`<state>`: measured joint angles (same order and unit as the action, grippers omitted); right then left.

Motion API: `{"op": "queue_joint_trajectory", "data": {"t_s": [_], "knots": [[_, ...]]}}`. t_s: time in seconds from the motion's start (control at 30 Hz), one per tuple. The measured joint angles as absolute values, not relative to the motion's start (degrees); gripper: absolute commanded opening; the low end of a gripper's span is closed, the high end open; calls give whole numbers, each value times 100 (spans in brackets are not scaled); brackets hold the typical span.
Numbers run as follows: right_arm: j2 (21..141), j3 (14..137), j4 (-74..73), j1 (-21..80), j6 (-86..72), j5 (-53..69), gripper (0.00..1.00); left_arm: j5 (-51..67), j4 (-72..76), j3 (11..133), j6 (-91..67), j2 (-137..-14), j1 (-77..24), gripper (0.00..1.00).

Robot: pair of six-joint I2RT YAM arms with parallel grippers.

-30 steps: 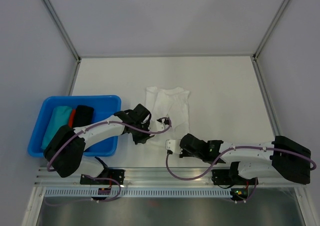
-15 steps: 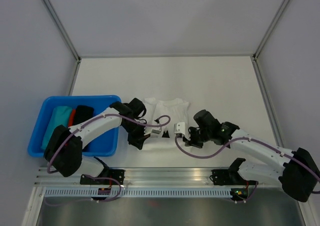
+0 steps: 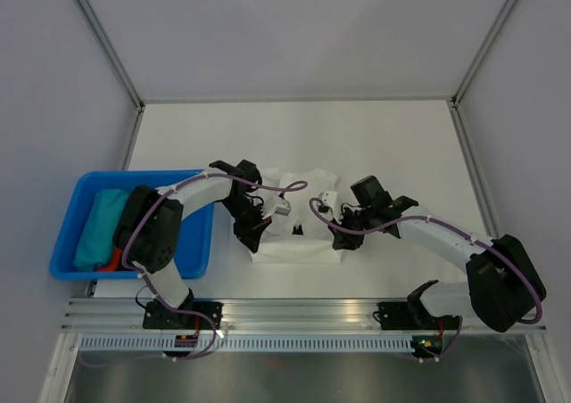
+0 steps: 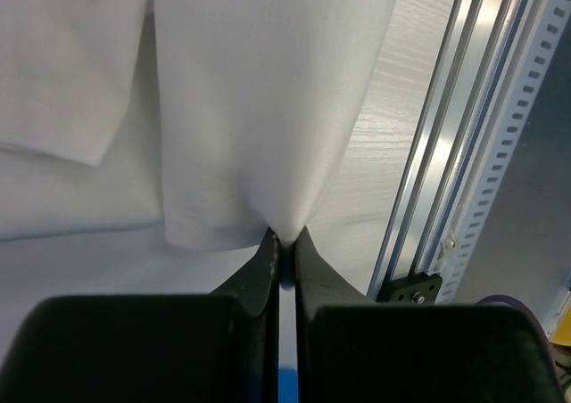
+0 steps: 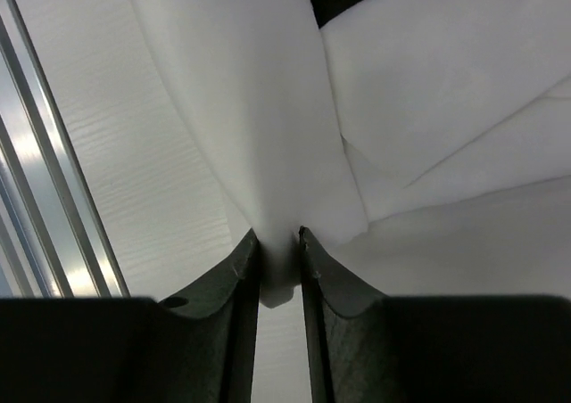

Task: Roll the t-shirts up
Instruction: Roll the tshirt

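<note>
- Your left arm is covering much of the blue bin (image 3: 64, 242). The teal roll (image 3: 100, 223) is showing, but the red cloth (image 3: 112, 260) is only peeking out as a sliver.
- Your left gripper (image 4: 284, 239) is pinching a fold of the white t-shirt (image 3: 299, 248), jaws nearly touching.
- The shirt is lying on the table (image 3: 401, 144) between both wrists, which are partly hiding it.
- Your right gripper (image 5: 277, 247) is opening around another fold, jaws slightly apart.

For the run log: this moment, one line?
white t-shirt: on table, partly lifted | left gripper: shut on it | right gripper: opening around it
</note>
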<state>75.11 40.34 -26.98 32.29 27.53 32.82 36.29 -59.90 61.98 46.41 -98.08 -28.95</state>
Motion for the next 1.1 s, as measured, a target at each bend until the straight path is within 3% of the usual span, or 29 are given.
{"op": "queue_joint_trajectory", "data": {"t_s": [0.4,0.5,0.67,1.1], "knots": [[6938,4029,-2241,2189,1337,3428,60,3629,-5977,6541,4644,-10165,-2860,2],[6388,3730,-1315,2196,386,3632,71,3632,-5975,6543,4646,-10165,-2853,2],[5625,2421,550,2196,-1061,3629,70,3638,-5983,6556,4654,-10173,-2762,2],[5911,1450,1570,2202,-1531,3627,70,3636,-5994,6587,4770,-10466,-2668,2]]}}
